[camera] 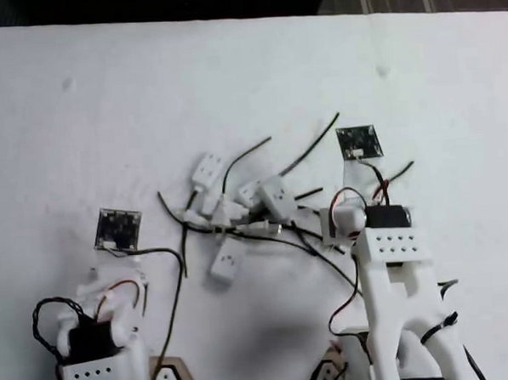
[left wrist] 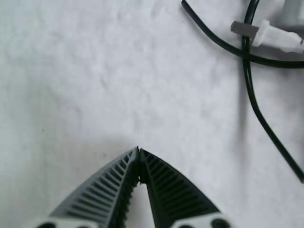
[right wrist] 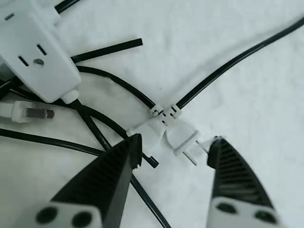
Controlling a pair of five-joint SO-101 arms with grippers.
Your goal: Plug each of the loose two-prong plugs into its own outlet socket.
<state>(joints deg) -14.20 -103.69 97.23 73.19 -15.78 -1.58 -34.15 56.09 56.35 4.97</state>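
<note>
Perhaps four sockets (camera: 228, 261) — three plugs (right wrist: 184, 141) near the right fingers (right wrist: 232, 171)

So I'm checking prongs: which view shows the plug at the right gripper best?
The right wrist view: the plug lies inside the open right gripper, prongs clear. In the high view that spot is a tiny tangle by the arm, too small to tell. The left wrist view seems to have another plug.

Cord tangle (camera: 243, 218) blocks centre; tabletop (camera: 105, 104) beyond open.
</note>
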